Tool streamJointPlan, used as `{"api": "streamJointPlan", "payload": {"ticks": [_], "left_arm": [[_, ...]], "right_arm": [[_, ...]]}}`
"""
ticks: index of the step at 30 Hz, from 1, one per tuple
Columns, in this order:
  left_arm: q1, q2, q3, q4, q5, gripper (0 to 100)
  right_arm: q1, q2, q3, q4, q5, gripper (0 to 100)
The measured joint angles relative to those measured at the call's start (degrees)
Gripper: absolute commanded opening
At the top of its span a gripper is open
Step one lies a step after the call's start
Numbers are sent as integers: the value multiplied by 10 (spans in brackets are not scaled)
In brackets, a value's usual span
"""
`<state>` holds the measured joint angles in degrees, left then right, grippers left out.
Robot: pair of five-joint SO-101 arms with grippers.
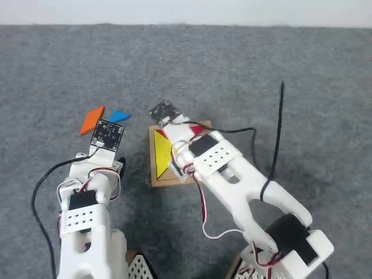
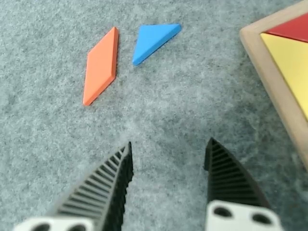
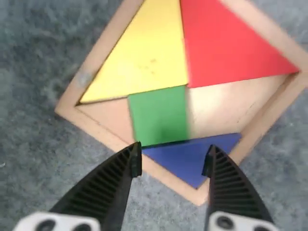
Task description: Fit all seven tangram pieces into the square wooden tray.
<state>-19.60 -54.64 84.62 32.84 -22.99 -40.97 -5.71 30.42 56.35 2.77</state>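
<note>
The square wooden tray [image 3: 91, 72] lies under my right gripper [image 3: 172, 158], which hangs open just above it. In the tray lie a yellow triangle [image 3: 144, 57], a red triangle [image 3: 226, 48], a green square [image 3: 159, 118] and a dark blue triangle [image 3: 192, 154]; the fingertips straddle the dark blue one's edge without touching it. My left gripper [image 2: 168, 154] is open over bare carpet. Beyond it lie an orange parallelogram [image 2: 100, 66] and a light blue triangle [image 2: 154, 41], apart from each other. In the high view the right arm covers much of the tray [image 1: 157, 177].
Grey carpet covers the whole table. The orange parallelogram [image 1: 92, 120] and light blue triangle [image 1: 119, 116] sit left of the tray, just past the left arm's wrist. A black cable [image 1: 278, 133] runs along the right arm.
</note>
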Motion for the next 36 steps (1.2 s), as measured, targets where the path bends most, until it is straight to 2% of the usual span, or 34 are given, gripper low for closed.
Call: {"api": "streamJointPlan", "payload": {"ticks": [2,5,9,16,21,25,29,36], "left_arm": [[0,0,0,0,0,239],[0,0,0,0,0,238],[0,0,0,0,0,237],[0,0,0,0,0,237],[0,0,-20,6,1,239],[-4,10,-109,75,17,239],[-4,88,-230,149,25,239],[-22,331,-421,161,25,239]], "right_arm": [[8,0,-7,-1,0,46],[18,0,-10,-3,1,9],[76,0,-13,-4,21,6],[230,0,-9,-4,13,6],[259,0,54,-40,-11,6],[258,0,77,-76,-12,6],[262,0,77,-84,-12,6],[266,0,77,-85,-12,6]]}}
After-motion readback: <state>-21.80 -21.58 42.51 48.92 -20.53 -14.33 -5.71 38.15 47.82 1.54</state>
